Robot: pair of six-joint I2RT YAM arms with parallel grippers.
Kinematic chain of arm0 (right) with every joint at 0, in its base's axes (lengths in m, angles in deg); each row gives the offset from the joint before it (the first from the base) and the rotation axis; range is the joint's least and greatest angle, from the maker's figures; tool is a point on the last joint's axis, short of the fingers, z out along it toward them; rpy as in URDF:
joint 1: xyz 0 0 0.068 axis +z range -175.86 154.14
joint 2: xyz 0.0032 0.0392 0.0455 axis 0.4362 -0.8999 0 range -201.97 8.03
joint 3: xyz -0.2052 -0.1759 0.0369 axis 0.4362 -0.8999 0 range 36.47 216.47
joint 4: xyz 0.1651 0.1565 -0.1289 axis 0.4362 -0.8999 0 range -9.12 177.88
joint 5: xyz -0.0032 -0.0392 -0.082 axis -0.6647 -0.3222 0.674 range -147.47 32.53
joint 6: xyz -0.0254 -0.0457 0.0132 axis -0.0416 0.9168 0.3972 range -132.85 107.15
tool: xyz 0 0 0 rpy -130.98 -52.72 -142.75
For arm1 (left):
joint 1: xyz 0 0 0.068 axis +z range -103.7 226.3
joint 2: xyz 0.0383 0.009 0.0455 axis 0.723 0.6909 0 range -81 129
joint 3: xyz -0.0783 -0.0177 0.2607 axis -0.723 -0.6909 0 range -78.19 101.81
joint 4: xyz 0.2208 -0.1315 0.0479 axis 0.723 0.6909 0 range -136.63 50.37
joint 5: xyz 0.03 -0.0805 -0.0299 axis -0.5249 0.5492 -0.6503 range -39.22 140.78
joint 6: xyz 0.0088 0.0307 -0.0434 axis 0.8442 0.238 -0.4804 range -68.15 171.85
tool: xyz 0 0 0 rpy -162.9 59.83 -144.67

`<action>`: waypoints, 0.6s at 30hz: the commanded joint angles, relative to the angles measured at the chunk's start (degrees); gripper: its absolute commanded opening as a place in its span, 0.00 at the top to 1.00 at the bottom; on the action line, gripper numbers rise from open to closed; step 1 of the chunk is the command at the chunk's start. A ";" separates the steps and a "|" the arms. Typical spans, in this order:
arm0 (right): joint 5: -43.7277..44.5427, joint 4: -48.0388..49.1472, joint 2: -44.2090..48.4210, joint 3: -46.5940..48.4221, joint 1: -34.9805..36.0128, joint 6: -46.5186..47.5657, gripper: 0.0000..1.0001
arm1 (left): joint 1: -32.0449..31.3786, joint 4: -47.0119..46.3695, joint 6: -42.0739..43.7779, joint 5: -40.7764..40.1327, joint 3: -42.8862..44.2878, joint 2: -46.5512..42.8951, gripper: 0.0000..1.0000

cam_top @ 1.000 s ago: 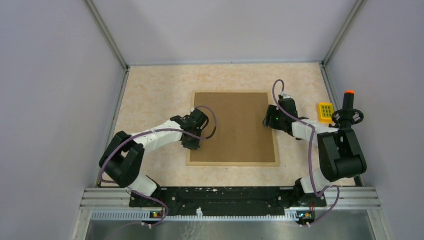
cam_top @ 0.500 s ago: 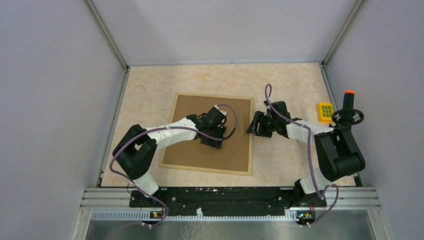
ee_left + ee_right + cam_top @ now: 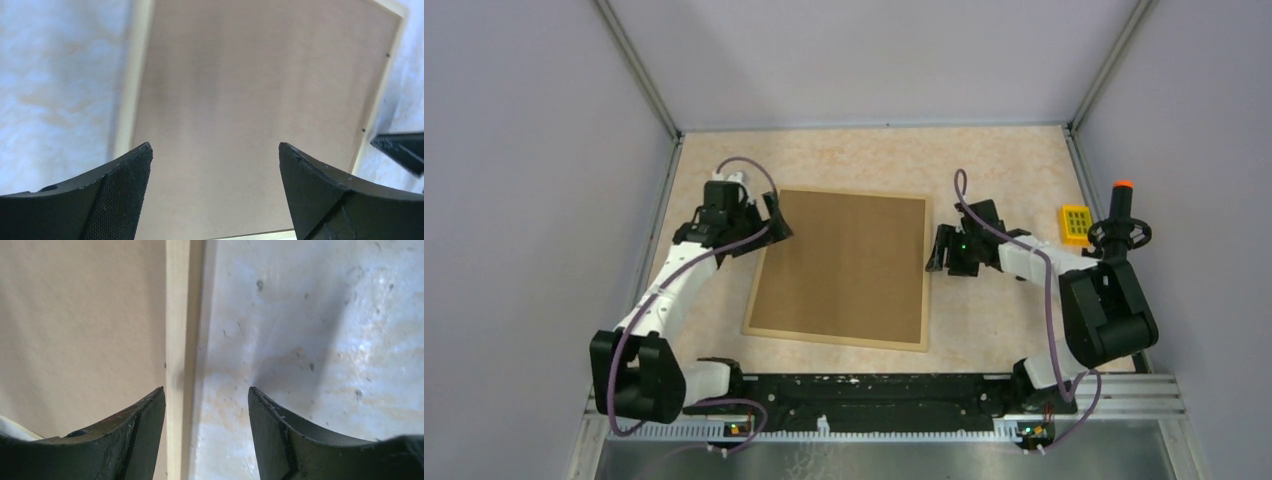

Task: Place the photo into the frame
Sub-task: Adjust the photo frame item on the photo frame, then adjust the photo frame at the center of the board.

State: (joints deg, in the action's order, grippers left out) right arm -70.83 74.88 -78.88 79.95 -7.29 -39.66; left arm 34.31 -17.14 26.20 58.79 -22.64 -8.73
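Lifting off the frame [image 3: 834,340], just slid leftward back-up: left hand [image 3: 774,217] wide open, empty; right hand [image 3: 937,250] half-open, empty, beside its right edge.

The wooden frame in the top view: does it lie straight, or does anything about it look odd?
The thin light wooden picture frame lies slightly askew: its far edge slopes against the back edge of the beige table. It is turned back-side up, so only the plain brown backing board shows. No photo is visible anywhere.
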 commanded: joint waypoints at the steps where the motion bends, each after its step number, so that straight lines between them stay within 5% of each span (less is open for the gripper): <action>1: 1.41 -6.86 3.51 1.90 0.68 3.02 0.38 | 10.92 -3.13 -3.61 8.36 -7.04 -1.49 0.01; 4: -2.34 -5.12 3.78 1.17 0.70 1.63 0.39 | 16.11 -5.27 -5.31 11.22 -10.23 -0.61 0.02; 12: -7.55 1.02 -0.57 0.47 0.66 -2.06 0.44 | 15.72 -11.45 -3.29 21.91 -17.44 4.29 0.02; 18: -4.44 -0.75 -2.05 2.64 0.09 -0.78 0.44 | -0.23 -20.23 -9.11 23.50 -20.85 3.24 0.05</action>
State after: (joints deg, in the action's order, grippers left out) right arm -76.39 73.53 -79.91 80.19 -7.23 -40.79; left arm 45.20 -30.64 21.85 75.92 -41.11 -5.69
